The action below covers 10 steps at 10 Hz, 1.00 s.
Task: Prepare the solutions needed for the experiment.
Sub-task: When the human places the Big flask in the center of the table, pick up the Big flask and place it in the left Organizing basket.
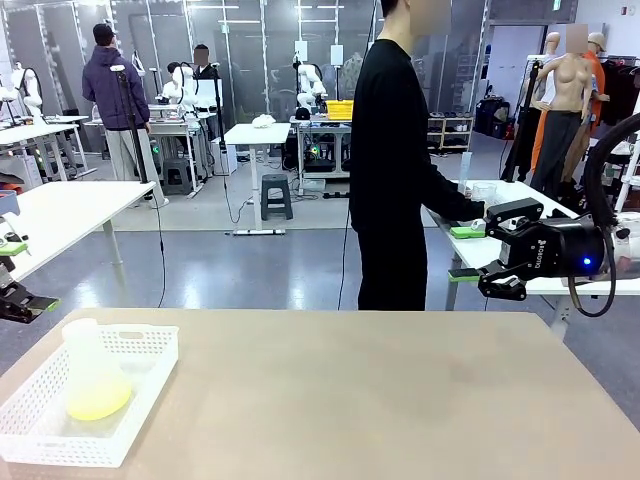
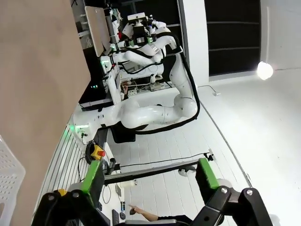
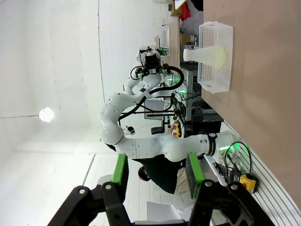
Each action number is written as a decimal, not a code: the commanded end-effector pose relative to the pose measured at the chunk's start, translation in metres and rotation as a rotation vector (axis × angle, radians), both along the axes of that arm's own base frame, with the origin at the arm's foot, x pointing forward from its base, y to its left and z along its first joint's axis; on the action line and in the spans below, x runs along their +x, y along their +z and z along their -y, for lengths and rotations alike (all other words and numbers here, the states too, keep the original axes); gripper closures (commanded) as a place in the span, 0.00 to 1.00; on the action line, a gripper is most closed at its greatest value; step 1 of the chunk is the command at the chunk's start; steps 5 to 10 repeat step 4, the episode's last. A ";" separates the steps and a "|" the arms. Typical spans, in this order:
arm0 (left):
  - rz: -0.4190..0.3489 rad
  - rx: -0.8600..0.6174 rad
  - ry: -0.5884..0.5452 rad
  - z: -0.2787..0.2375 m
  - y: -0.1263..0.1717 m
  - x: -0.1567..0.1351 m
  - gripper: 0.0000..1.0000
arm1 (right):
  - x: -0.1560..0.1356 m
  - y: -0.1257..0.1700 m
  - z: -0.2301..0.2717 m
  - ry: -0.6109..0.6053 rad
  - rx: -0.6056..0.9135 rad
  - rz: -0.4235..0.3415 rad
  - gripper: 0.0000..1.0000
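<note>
Solutions (image 1: 98, 402), pale yellow, shallow, in frosted flask (image 1: 90, 360), white basket (image 1: 140, 400)

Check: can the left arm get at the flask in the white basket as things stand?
Probably yes. The left pincer hangs open at the table's left edge, just above and behind the white basket. The flask with the solutions stands upright in it, neck free, nothing between them.

The white basket (image 1: 140, 345) is cut by the picture's lower-left edge; beside it, the left claw (image 1: 20, 290) is cropped.
</note>
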<state>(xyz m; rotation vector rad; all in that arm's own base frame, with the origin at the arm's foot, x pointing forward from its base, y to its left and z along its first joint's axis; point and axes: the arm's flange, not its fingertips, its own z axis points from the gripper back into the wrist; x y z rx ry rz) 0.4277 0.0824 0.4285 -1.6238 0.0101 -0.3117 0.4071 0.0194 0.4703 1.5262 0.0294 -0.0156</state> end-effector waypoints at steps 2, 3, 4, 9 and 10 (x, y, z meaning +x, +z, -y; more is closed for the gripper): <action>0.006 -0.010 -0.010 0.002 0.000 -0.001 0.00 | -0.001 0.001 0.000 0.004 0.004 0.002 0.37; 0.006 -0.010 -0.010 0.002 0.000 -0.001 0.00 | -0.001 0.001 0.000 0.004 0.004 0.002 0.37; 0.006 -0.010 -0.010 0.002 0.000 -0.001 0.00 | -0.001 0.001 0.000 0.004 0.004 0.002 0.37; 0.006 -0.010 -0.010 0.002 0.000 -0.001 0.00 | -0.001 0.001 0.000 0.004 0.004 0.002 0.37; 0.006 -0.010 -0.010 0.002 0.000 -0.001 0.00 | -0.001 0.001 0.000 0.004 0.004 0.002 0.37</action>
